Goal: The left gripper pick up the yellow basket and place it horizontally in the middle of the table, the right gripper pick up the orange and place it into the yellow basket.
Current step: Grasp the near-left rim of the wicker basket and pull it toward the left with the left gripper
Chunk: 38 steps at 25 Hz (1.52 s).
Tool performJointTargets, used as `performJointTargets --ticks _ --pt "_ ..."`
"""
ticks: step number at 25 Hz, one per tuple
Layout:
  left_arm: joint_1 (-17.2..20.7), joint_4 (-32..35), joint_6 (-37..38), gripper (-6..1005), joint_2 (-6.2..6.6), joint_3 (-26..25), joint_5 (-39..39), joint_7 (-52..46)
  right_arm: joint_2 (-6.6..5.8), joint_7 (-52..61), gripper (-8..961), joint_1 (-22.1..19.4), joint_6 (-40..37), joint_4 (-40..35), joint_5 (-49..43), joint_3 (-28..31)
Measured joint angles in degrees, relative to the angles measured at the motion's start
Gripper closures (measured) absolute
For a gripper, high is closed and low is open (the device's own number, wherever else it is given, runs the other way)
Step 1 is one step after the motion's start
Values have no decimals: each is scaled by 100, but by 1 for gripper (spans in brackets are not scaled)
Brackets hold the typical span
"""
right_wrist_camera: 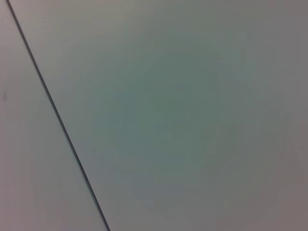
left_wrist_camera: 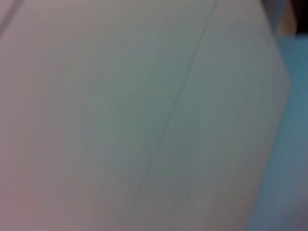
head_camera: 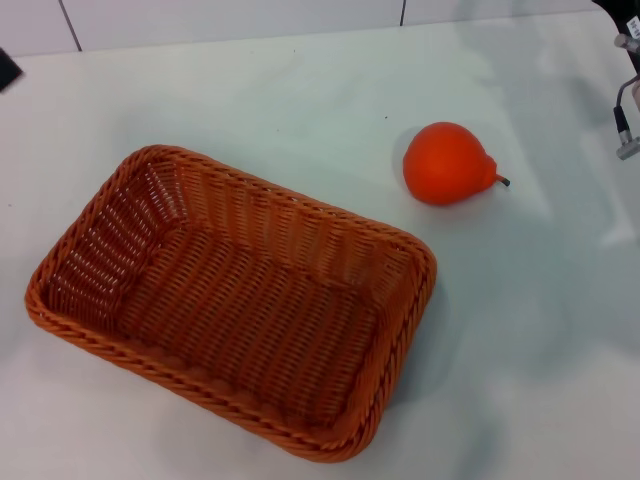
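The basket (head_camera: 235,295), an orange-brown woven wicker tray, lies empty on the white table (head_camera: 300,100), left of centre and turned at a slant. The orange (head_camera: 447,163), with a pear-like bump and a short dark stem, rests on the table to the basket's upper right, apart from it. A black tip of the left gripper (head_camera: 8,68) shows at the far left edge, well away from the basket. Part of the right arm (head_camera: 625,90) shows at the top right corner, right of the orange. Neither gripper's fingers show. Both wrist views show pale flat surface with a seam line.
A white tiled wall (head_camera: 230,20) runs along the table's far edge. Bare tabletop lies right of the basket and in front of the orange (head_camera: 540,330).
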Motion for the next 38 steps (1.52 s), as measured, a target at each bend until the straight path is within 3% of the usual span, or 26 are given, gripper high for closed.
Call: performJointTargets --ticks 1,5,6,12,18,21,38 --pt "-100 579 -84 114 9 25 553 -494 0 0 187 -18 -5 0 0 16" --pt "-244 1238 -156 135 20 45 1337 -1128 0 0 187 -36 -7 0 0 86" --pt "-352 1728 -189 154 13 82 1871 -1550 -4 0 187 -42 7 0 0 149" --pt "-590 2661 -287 217 -62 526 3108 -2444 -9 0 187 -42 40 0 1 219" --pt "-897 3485 -624 213 -436 925 4445 -3085 -11 -6 188 -24 75 0 0 291" --pt "-1049 3552 -798 212 -538 972 4891 -3260 -18 -17 188 -20 112 -11 0 312" --pt "-1260 3324 -1149 208 -527 1916 5973 -4209 -19 -23 188 25 437 -172 9 414"
